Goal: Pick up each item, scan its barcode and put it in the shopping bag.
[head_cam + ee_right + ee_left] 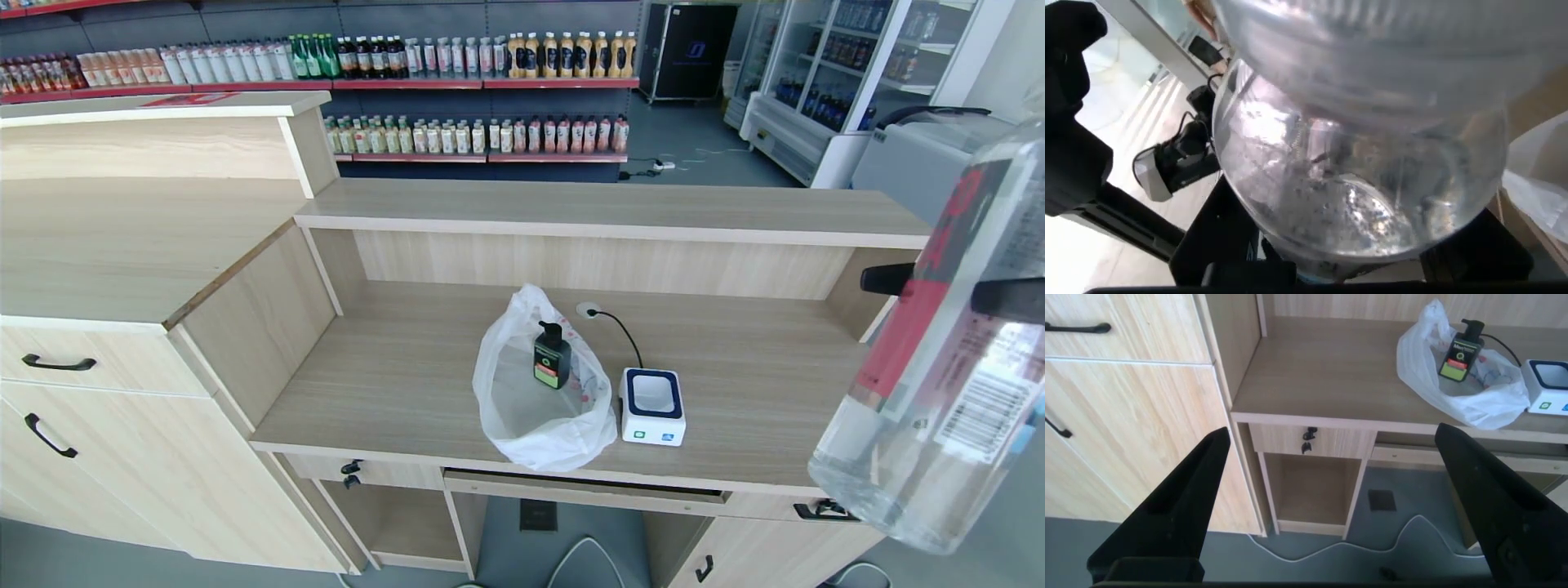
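Clear plastic forms the bottle [898,457], which hangs tilted at the robot's right, above and well apart from the counter [751,367]. The right gripper [947,287] pinches it across the body, one dark finger on each side, at the level of the red label [922,318]. Water shows in the base [1355,188], so the load is probably heavy for a single grasp and will shift as the tilt changes. The wall looks smooth and thin; expect it to slip under a weak hold and to dent under a hard one. Mid-body, near the label, appears the soundest place to grip, close to the balance point. The barcode [982,416] sits on a pale panel below the red band and faces upward, away from the scanner [652,405]; the bottle would need turning to present it. The bag [522,425] stands open just beside the scanner; its film is limp and already holds a black pump bottle [552,359], upright. The left gripper [1333,433] has its fingers spread wide with nothing between them, low in front of the counter. Label print is too small to read: bars are discernible, digits are not. The pump bottle's label shows green and red fields only.
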You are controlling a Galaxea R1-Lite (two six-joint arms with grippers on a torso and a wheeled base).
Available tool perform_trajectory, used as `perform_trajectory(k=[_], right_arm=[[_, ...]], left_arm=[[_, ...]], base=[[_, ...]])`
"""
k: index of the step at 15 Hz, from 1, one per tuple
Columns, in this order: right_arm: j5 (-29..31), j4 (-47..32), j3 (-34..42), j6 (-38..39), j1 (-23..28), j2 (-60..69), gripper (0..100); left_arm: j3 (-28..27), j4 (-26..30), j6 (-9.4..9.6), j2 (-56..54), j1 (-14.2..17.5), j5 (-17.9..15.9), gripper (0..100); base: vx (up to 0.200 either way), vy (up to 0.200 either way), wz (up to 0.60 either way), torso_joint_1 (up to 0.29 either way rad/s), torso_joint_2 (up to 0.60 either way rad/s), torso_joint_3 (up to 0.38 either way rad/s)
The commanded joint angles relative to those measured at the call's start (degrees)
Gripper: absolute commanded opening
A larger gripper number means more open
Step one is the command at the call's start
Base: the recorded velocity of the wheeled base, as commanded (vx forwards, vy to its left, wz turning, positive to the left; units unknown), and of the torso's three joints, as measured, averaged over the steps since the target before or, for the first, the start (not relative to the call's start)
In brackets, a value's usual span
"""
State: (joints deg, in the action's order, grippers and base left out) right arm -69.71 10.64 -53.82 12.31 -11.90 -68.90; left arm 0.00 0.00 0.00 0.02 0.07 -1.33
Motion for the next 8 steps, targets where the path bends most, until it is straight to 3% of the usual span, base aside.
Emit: perform_trajectory(k=[1, 8], right_arm=[[0.18, -0.01, 1.97, -2.47, -0.76, 0.70, 0], [0.10, -0.10, 2.32, -2.56, -0.85, 0.79, 0]], left_arm=[[0.00, 0.00, 0.00, -0.02, 0.01, 0.01, 100], [0.00, 0.00, 0.00, 0.06, 0.01, 0.01, 100]], base=[[0.000, 0.000, 0.00, 0.000, 0.00, 0.000], [0.000, 0.000, 0.00, 0.000, 0.00, 0.000]])
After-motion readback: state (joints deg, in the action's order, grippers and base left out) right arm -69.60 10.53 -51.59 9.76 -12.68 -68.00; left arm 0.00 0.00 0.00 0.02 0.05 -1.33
